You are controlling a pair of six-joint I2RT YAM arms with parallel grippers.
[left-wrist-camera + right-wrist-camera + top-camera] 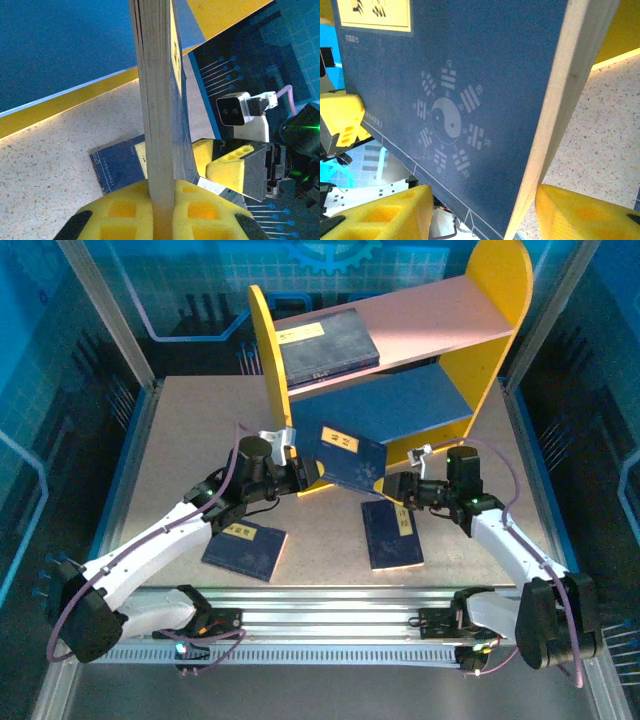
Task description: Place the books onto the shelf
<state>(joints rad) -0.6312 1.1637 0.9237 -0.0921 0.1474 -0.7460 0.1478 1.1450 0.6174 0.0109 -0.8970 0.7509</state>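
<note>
Pinching the book by one edge, left hand fronts shelf; right hand spread astride it.

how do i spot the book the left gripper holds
Find the yellow-sided shelf at the far end of the table. Just in front of its blue lower board, the left gripper pinches a navy book. Unlike two books flat on the table and the book on the pink board, it hangs in the air.

Matt-covered book, pale paper page edges, speckled rough tabletop, foam pads on left claw
</note>
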